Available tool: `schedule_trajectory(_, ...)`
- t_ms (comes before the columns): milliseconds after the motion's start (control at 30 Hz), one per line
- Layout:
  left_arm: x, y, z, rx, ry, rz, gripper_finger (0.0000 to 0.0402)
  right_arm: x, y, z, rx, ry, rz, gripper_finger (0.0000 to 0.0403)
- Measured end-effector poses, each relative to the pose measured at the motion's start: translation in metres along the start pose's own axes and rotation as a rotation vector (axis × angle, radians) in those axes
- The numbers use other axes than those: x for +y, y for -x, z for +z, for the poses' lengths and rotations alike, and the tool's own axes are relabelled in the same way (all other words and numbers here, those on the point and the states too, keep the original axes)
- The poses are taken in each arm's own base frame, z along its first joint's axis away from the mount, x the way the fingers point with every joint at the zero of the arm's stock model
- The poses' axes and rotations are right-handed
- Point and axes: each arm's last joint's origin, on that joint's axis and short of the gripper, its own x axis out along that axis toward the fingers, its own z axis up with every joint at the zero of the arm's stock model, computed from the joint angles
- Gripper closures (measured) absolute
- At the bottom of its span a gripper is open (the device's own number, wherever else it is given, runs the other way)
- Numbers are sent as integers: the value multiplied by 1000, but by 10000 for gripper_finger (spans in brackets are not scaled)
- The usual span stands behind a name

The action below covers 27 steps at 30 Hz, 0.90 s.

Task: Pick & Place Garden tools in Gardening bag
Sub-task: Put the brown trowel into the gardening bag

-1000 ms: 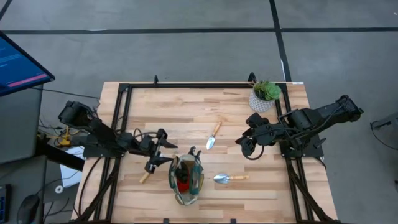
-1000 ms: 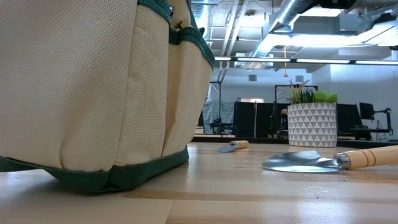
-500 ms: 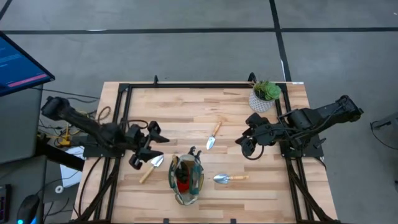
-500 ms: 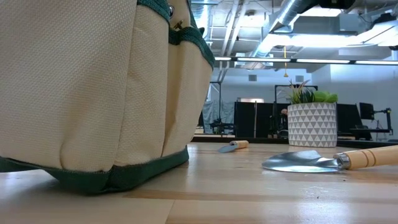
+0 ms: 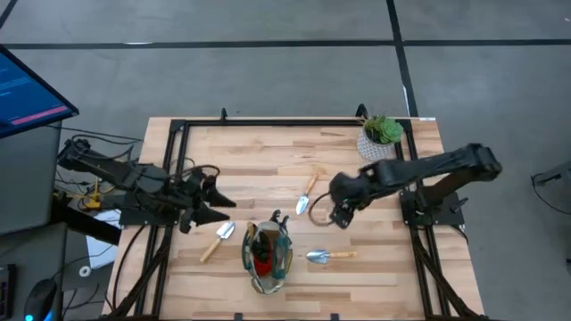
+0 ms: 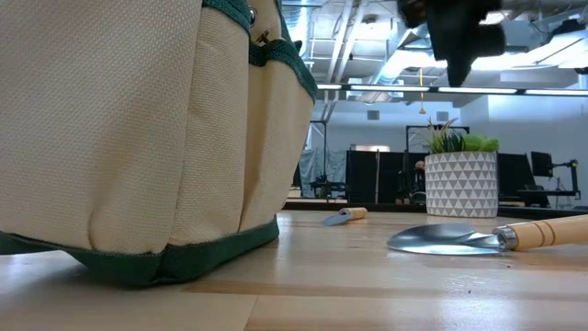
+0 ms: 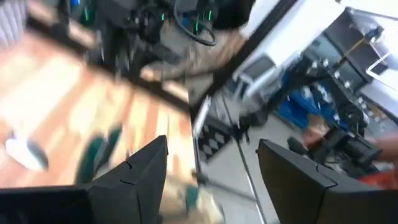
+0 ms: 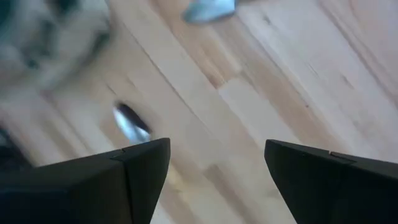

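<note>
Since a second ago the right arm has swung out from its post by the plant pot (image 5: 378, 141) toward the table's middle, and the left arm has pulled back from the bag to the table's left edge, leaving a trowel behind. Now the right arm reaches long across the boards, its right gripper (image 5: 339, 212) hanging with fingers spread and empty between two trowels — one trowel (image 5: 306, 193) lies just beside it toward the far side, another (image 5: 328, 256) rests nearer the front, close to the gardening bag (image 5: 268, 257). That bag stands at the table's front centre with dark and red items inside; the low view shows its beige wall and green trim close up. Folded high at the left rail, the left arm holds its left gripper (image 5: 211, 201) parted and empty, with the third trowel (image 5: 216, 241) lying near it — between gripper and bag.
</note>
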Motion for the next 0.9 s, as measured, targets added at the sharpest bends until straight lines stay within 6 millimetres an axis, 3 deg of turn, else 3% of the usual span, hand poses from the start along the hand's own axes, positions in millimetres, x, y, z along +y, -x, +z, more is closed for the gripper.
schedule_trajectory(167,8,2,-13,171,70,36,183,29,-39,-10,91,290,-51,148)
schedule_trajectory(400,7,3,-15,216,110,8,183,59,-62,-41,147,498,-42,148)
schedule_trajectory(467,7,3,-15,217,131,11,183,62,-67,-49,119,392,-63,148)
schedule_trajectory(567,7,3,-15,216,176,16,183,61,-73,-61,120,51,-102,148)
schedule_trajectory(733,7,3,-15,214,183,18,183,61,-79,-81,315,-466,-129,148)
schedule_trajectory(900,8,3,-14,201,190,31,183,74,-77,-97,320,-719,-113,148)
